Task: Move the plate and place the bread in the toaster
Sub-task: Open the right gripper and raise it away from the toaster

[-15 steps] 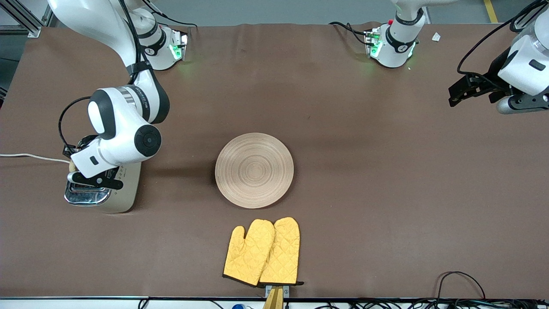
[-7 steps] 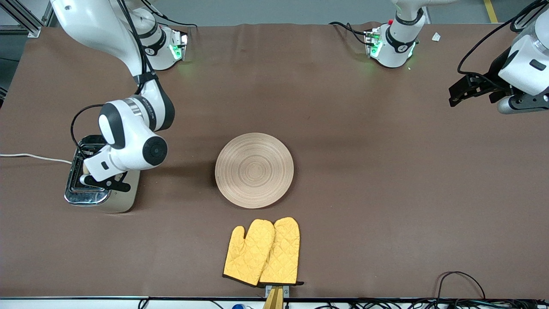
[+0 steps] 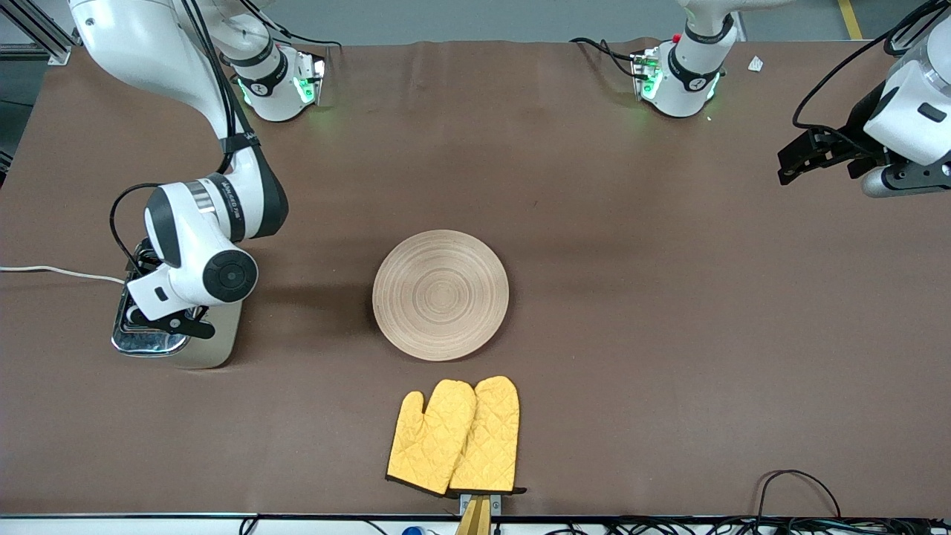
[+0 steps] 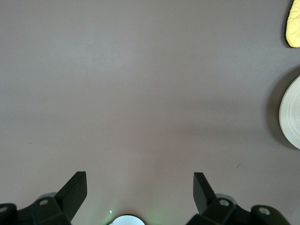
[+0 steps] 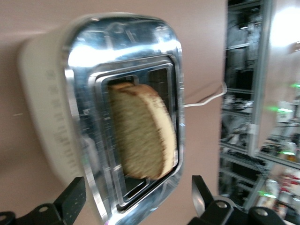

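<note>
The right wrist view is showing what the front view cannot: the bread [image 5: 143,131] is sitting in a slot of the toaster [image 5: 56,117], leaning a little and standing partly proud of the chrome top. The right gripper [image 5: 138,197] is hanging directly over it with its fingers [image 5: 75,197] spread wide apart, touching neither bread nor toaster. In the front view the right arm's wrist is covering most of the toaster [image 3: 215,342], so the bread and the right gripper [image 3: 160,319] itself are hard to make out there; only the chrome end and cream side are peeking out, with a white cord [image 3: 52,271] trailing off toward the table's edge.

The plate [image 3: 440,295] is lying flat, well apart from the toaster toward the left arm's end of the table. A pair of yellow oven mitts [image 3: 453,437] is lying nearer to the front camera than the plate.

The left gripper [image 3: 799,160] is waiting in the air over the table [image 3: 669,297], well apart from the plate; the left wrist view is showing its fingers [image 4: 75,192] spread apart over bare brown surface, with the plate's rim [image 4: 291,115] cut off at that picture's edge.
</note>
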Motion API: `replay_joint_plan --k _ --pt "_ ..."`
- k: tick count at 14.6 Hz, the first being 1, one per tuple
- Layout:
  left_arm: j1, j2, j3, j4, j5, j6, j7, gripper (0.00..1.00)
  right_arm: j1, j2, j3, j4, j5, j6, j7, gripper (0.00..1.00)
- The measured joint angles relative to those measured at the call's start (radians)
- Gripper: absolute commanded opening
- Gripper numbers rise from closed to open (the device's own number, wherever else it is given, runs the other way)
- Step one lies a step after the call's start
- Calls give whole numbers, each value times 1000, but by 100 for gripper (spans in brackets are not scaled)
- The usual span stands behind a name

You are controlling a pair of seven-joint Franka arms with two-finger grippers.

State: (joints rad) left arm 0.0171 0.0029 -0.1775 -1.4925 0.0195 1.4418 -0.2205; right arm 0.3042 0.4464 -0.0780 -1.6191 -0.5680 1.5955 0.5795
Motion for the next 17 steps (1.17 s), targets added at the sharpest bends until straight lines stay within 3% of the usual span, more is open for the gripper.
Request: replay_joint_plan --k 3,7,13,17 --pt "0 0 0 0 0 0 0 100 1 -39 2 85 166 -17 -26 100" --pt "0 0 0 1 0 0 25 100 -7 -167 -1 115 274 -49 -92 100" --pt "-4 0 -5 2 9 0 60 100 -211 -356 -11 116 477 -105 -446 100" --pt "-5 0 -6 2 10 0 60 100 -260 -438 -11 116 532 -176 -506 100"
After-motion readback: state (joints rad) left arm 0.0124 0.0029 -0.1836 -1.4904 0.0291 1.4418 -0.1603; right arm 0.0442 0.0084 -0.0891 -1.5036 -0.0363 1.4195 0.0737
